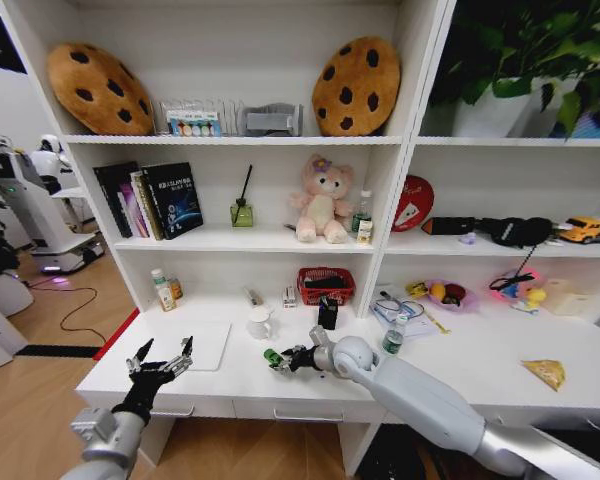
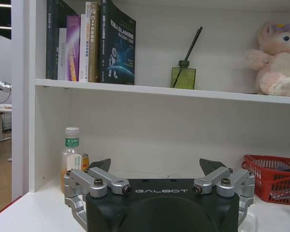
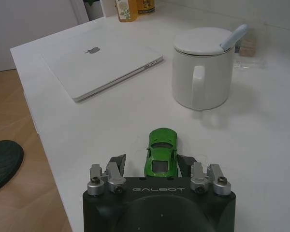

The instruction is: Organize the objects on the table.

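Note:
A tiny green toy car sits between the fingers of my right gripper, which is closing on it just over the white table. From the head, that gripper and the car are near the table's front edge, below a white lidded mug. The silver laptop lies closed to the left. Over the table's front left corner my left gripper is open and holds nothing. A small clear bottle stands right of centre. A yellow wedge lies far right.
The mug with a spoon stands close ahead of the car, beside the laptop. A red basket, a black box and an orange drink bottle line the back. Shelving rises behind the table.

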Tool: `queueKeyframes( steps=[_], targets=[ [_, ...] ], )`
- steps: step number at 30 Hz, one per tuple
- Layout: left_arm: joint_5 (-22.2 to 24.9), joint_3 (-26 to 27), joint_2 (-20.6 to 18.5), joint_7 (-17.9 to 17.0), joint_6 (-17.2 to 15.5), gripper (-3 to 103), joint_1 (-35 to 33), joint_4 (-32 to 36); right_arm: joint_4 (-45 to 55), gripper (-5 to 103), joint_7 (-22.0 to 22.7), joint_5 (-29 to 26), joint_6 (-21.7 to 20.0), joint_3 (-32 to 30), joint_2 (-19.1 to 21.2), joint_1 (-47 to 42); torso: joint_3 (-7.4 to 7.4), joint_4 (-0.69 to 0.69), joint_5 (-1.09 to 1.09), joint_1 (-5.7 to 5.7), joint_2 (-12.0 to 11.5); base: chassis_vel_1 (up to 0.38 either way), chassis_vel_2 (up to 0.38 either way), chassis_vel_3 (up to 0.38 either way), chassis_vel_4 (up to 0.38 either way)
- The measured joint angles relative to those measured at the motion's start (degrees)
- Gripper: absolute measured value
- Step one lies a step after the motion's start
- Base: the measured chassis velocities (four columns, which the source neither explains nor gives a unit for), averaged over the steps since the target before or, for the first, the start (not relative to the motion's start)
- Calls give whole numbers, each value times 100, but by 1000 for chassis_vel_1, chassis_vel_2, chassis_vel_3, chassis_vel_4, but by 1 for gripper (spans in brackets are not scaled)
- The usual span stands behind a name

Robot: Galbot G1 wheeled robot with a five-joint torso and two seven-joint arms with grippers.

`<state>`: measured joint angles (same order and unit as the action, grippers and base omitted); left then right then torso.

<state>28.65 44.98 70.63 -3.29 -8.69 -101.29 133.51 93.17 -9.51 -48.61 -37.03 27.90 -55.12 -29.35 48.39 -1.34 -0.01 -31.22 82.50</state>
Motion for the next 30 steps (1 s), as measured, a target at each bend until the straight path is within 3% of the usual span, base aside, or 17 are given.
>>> queueKeyframes(
  steps=[5, 6, 13, 30],
  targets=[
    [0, 0, 0, 0, 0, 100, 0, 0, -138, 61, 128, -38, -2, 39, -115, 21, 0, 0, 0, 0, 0, 0, 0, 0, 0],
    [0, 0, 0, 0, 0, 100, 0, 0, -171, 52, 229, -80, -20, 40, -166, 21, 0, 0, 1, 0, 0, 0, 0, 0, 0],
    [0, 0, 0, 0, 0, 100, 0, 0, -254, 39, 332, -112, -38, 17, -255, 41, 0, 0, 0, 0, 0, 0, 0, 0, 0],
    [0, 0, 0, 0, 0, 100, 0, 0, -149, 33, 433, -65, -22, -122, -277, -52, 0, -1, 0, 0, 0, 0, 0, 0, 0]
  ],
)
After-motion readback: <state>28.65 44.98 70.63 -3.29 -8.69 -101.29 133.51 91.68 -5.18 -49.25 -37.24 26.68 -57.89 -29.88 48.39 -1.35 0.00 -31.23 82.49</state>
